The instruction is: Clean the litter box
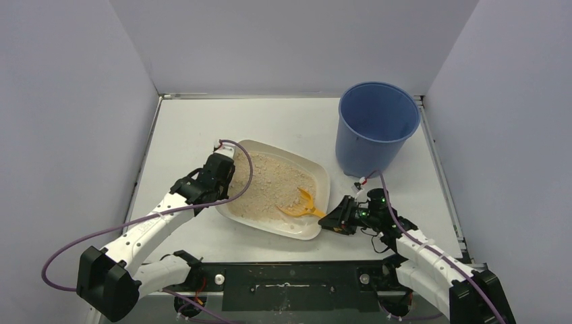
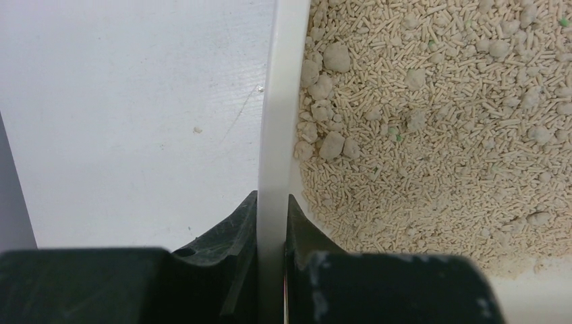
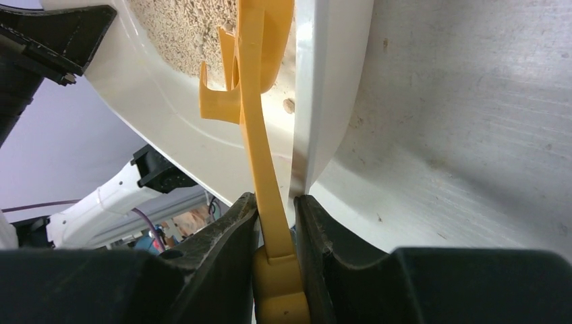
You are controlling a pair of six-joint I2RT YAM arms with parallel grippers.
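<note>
Left hand [image 2: 272,202] pinches litter box [image 2: 276,101] rim — right hand [image 3: 276,202] (closed tight) clamps scoop [image 3: 256,155] handle.

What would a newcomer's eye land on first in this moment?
The tall round blue plastic bucket stands out at the far right corner of the table. In the middle lies the shallow off-white plastic litter box of beige granules, its left rim clamped by the left pincer. The orange slotted plastic scoop rests in its right end, the handle pinched in the right pincer.
</note>
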